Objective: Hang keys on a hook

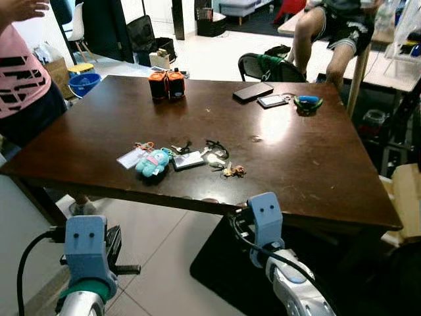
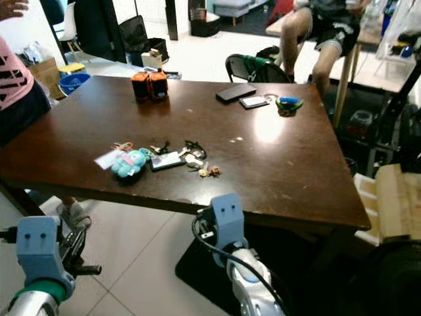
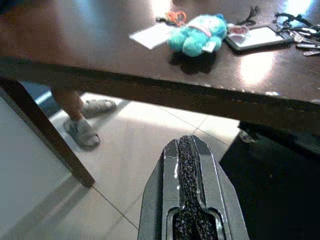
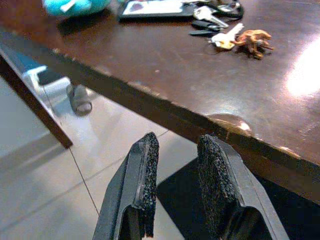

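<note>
One counter point(image 1: 309, 164) carries one teal plush toy point(image 1: 152, 162), one white card point(image 1: 131, 158), two orange-black canisters point(image 1: 166, 85), two phones point(image 1: 253, 92), and one cluster of keys point(image 1: 220, 161). One person stands and one sits by.

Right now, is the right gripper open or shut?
Open. The right gripper shows a clear gap between its jaws, just below the table edge, holding nothing.

A dark brown wooden table point(image 1: 316, 164) is carrying scattered metal keys point(image 1: 220, 160), a teal plush keychain point(image 1: 152, 162), two orange-black boxes point(image 1: 166, 85) and a black phone point(image 1: 252, 91).
</note>
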Robot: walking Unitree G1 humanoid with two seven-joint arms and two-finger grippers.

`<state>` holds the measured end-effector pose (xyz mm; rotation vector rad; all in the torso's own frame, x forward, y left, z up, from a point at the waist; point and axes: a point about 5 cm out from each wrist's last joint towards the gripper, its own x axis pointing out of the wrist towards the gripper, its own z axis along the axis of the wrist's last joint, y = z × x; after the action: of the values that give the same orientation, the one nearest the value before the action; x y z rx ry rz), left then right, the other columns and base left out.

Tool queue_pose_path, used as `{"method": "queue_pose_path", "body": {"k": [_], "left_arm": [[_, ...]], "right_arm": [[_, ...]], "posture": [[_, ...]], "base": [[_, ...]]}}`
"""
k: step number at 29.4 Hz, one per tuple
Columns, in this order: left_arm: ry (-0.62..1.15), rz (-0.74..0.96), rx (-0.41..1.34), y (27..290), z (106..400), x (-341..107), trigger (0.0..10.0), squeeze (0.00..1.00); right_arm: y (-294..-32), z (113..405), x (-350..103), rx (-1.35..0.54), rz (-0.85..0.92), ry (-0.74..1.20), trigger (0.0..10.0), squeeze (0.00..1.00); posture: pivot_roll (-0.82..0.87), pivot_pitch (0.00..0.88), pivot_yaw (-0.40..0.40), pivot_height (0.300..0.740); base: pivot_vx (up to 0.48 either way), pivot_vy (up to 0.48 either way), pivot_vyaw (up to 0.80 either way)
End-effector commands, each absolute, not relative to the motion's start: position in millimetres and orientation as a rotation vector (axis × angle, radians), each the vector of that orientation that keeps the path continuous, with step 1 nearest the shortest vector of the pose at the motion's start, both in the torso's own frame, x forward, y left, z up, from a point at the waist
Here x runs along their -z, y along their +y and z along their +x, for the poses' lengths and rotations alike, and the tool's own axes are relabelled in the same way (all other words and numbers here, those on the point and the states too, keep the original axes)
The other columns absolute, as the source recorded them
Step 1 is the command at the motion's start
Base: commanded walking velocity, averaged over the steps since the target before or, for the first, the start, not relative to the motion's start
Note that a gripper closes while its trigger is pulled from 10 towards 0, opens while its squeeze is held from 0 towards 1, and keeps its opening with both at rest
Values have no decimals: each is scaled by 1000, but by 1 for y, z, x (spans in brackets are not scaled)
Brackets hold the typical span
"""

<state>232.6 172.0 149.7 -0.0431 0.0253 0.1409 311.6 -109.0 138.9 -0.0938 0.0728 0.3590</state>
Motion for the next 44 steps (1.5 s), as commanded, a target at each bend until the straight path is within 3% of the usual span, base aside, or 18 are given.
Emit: {"method": "queue_pose_path", "body": {"k": [1, 16, 18, 24, 35, 44], "left_arm": [[36, -28, -164, 173, 229, -146, 10000, 0], [36, -9, -107, 159, 226, -148, 10000, 0], [67, -7, -190, 175, 226, -141, 10000, 0], [69, -16, -245, 184, 227, -137, 10000, 0], [66, 23, -259, 190, 221, -141, 10000, 0], [-49, -12, -223, 181, 221, -151, 10000, 0]], "right_arm": [[-108, 311, -135, -376, -102, 87, 10000, 0], [-123, 316, -140, -371, -172, 73, 10000, 0], [-117, 316, -141, -388, -154, 69, 10000, 0], [-115, 317, -138, -371, -150, 80, 10000, 0], [-107, 325, -136, -389, -116, 116, 10000, 0], [-108, 325, -137, -323, -88, 120, 10000, 0]], "posture": [[11, 143, 50, 740], [36, 162, 12, 740], [18, 154, 67, 740], [18, 149, 95, 740], [47, 140, 71, 740], [15, 130, 98, 740]], "base": [[0, 0, 0], [0, 0, 0], [0, 0, 0], [0, 0, 0], [0, 0, 0], [0, 0, 0]]}}
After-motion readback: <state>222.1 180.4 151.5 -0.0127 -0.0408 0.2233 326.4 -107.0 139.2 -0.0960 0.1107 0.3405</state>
